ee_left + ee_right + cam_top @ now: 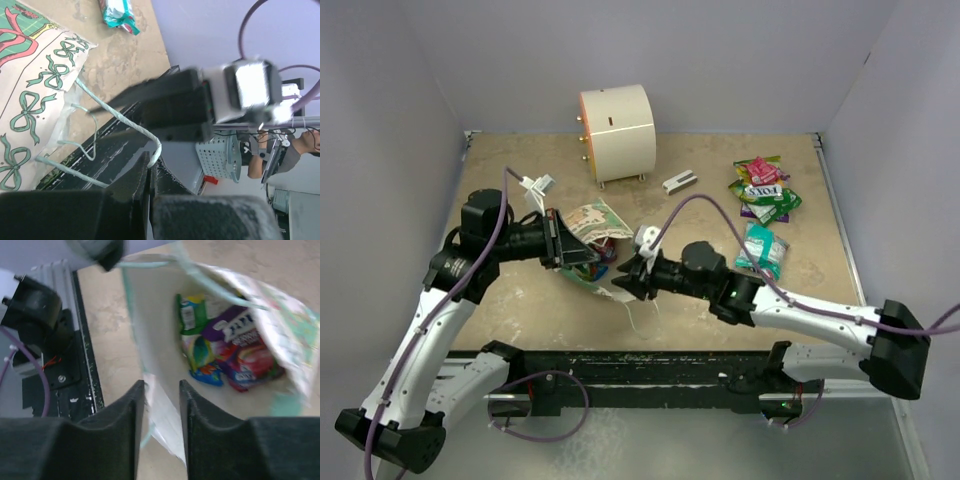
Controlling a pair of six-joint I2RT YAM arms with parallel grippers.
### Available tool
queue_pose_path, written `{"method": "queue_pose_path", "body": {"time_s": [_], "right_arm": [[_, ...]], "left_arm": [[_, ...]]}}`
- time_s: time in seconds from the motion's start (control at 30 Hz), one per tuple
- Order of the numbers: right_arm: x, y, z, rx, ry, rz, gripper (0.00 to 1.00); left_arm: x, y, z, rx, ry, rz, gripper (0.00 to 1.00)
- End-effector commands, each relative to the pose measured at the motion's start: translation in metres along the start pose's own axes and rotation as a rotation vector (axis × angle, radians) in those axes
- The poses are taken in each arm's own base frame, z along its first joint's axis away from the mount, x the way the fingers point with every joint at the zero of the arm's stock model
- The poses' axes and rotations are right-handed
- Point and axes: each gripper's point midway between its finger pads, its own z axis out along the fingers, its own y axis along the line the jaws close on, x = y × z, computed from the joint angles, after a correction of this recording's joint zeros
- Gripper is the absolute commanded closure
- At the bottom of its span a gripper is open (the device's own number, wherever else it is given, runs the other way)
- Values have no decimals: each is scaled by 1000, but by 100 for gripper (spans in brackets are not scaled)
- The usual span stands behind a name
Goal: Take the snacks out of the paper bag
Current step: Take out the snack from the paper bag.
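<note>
**Top view.** I see the paper bag [592,222] held up by its handle in my left gripper, left of the middle. Its mouth is turned toward my right gripper [628,280], which sits at the bag's near right edge. My left gripper [563,243] is at the bag's left end. Loose snacks [760,188] are heaped at the far right, with a teal packet [762,250] lying nearer. A white cylinder [617,130] and a small grey block [680,181] stand at the far side.

**Left wrist view.** The fingers are pressed together on a thin loop handle [125,120]. The bag's bow-patterned outside fills the left.

**Right wrist view.** The fingers stand apart, with the bag's white lip between them. Green, purple and red packets [225,350] lie inside the bag.
</note>
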Motion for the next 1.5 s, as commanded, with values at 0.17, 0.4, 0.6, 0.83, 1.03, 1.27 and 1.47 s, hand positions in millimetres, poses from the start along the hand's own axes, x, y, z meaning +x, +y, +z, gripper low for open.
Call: {"method": "queue_pose_path", "body": {"time_s": [0.17,0.4,0.6,0.83,1.03,1.27,1.47], "right_arm": [[5,-6,46,175,-104,-189,76],[53,7,80,124,-49,-258,78],[66,53,88,-17,-94,-236,76],[64,11,72,235,-150,-181,66],[73,-6,77,315,-146,-292,51],[73,-31,99,451,-192,-340,38],[65,-48,116,471,-235,-355,32]], "left_arm": [[-19,-26,-2,93,-101,27,100],[-21,-27,3,105,-96,16,100],[-2,-20,8,85,-72,-28,100],[19,-19,21,48,-40,-60,100],[6,-27,22,45,-74,-38,100],[3,-28,18,21,-79,-18,100],[5,-27,16,11,-79,-18,100]]}}
